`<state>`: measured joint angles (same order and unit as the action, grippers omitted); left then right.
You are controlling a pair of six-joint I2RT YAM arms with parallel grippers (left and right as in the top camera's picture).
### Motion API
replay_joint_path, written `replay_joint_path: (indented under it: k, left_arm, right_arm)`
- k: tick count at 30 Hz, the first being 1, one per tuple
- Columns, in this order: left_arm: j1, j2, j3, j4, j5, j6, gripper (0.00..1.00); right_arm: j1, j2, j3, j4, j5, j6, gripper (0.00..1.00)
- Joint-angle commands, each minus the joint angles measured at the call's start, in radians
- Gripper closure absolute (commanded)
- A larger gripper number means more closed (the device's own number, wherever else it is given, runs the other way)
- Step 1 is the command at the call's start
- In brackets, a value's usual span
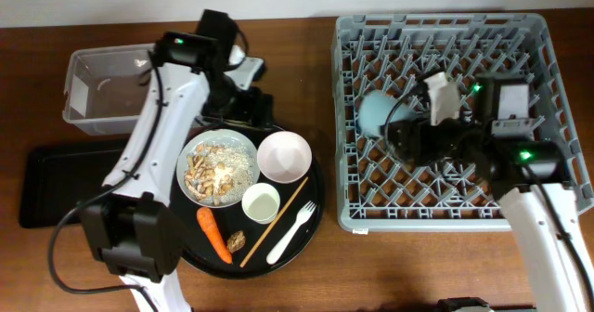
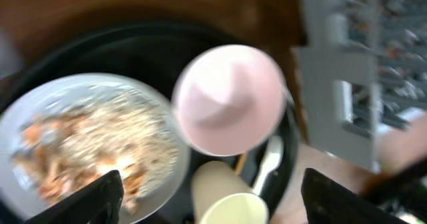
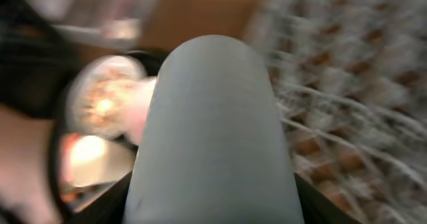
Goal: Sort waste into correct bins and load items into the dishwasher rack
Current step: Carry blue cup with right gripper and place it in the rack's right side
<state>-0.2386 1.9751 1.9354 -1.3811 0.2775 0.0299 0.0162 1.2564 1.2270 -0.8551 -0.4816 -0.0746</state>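
Left of the round black tray (image 1: pixel 311 233), the clear tub (image 1: pixel 85 91) sits toward the far side and the shallow black tray (image 1: pixel 42 196) toward the near side. A band of worktop (image 1: pixel 311 66) shows between them.

The left arm rises at the round tray's near-left edge and leans across to its far rim. There the left end effector (image 2: pixel 212 184) hangs released, fingers wide above the white bowl (image 1: pixel 283 156) and the plate (image 1: pixel 249 149) of scraps. The small white cup (image 1: pixel 261 202), carrot (image 1: pixel 213 235), chopstick (image 1: pixel 276 221) and fork (image 1: pixel 290 230) crowd the tray's near half.

A narrow strip of worktop parts the tray's right rim from the dishwasher rack (image 1: pixel 418 221). The right arm bends low over the rack. Its right end effector (image 3: pixel 210 197) seems clenched on the small pale-blue cup (image 1: pixel 374 112), which is over the rack's tray-facing side, though that wrist view is blurred.
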Motion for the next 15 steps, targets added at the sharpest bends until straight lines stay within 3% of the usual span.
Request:
replay_joint_path:
  k: [1, 6, 15]
  left_arm:
    - [0.042, 0.005, 0.010, -0.014, -0.066, -0.045, 0.14]
    - [0.080, 0.005, 0.010, -0.040, -0.066, -0.045, 0.13]
    - [0.083, 0.005, 0.010, -0.053, -0.068, -0.045, 0.13]
  right_arm:
    - [-0.047, -0.006, 0.140, -0.108, 0.362, 0.014, 0.69]
    - [-0.216, -0.001, 0.204, -0.242, 0.466, 0.015, 0.69]
    - [-0.550, 0.163, 0.204, -0.255, 0.476, 0.126, 0.70]
